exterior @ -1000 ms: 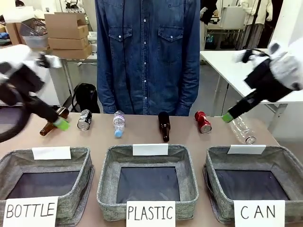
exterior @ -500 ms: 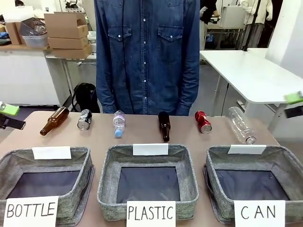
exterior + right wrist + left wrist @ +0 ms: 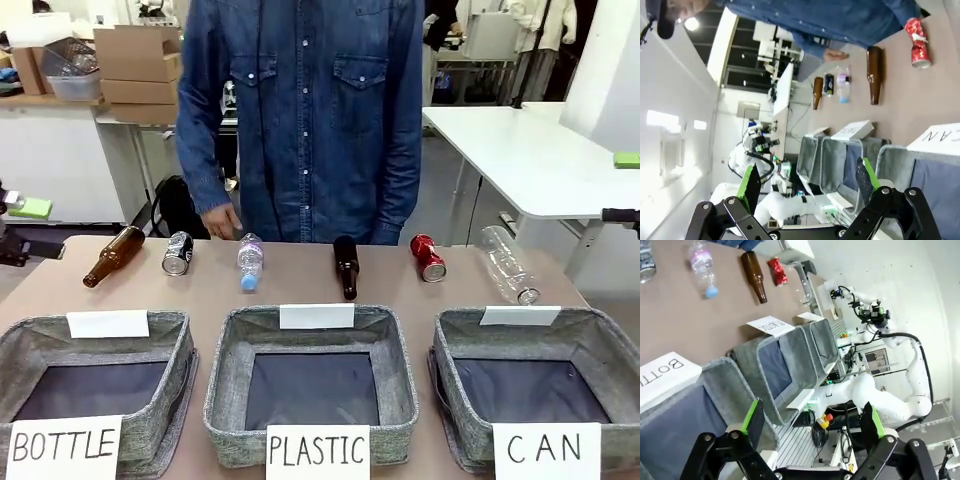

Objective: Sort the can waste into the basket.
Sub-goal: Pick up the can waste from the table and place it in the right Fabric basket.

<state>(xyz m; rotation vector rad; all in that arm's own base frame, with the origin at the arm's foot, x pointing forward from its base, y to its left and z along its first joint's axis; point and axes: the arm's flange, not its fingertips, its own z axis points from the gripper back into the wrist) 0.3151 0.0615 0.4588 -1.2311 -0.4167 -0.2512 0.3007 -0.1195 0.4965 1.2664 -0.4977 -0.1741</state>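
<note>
The person's hand [image 3: 222, 220] is now up at the far side of the table [image 3: 290, 292], near the black can [image 3: 178, 252] and the small plastic bottle [image 3: 249, 261]. Half a second ago that arm was hanging by the person's side. Both arms are keeping to the edges of the front view. The left gripper [image 3: 812, 422] is showing a green pad [image 3: 30, 208] at the left edge, a little higher than before. The right gripper [image 3: 807, 182] is showing a pad [image 3: 627, 159] at the right edge, also higher. In each wrist view the fingers are standing wide apart and gripping nothing.

The row on the table is lying where it was: brown bottle [image 3: 112, 256], black can, small plastic bottle, dark bottle [image 3: 346, 266], red can [image 3: 429, 257], large clear bottle [image 3: 508, 264].

Three grey baskets are sitting along the near edge: the BOTTLE basket [image 3: 170, 340] at the left, the PLASTIC basket [image 3: 390, 345] in the middle and the CAN basket [image 3: 580, 335] at the right. Each is showing its dark base from wall to wall. The red can is lying on the table just beyond the CAN basket, between the dark bottle and the large clear bottle. The black can is lying well apart from that basket, beyond the BOTTLE basket.
</note>
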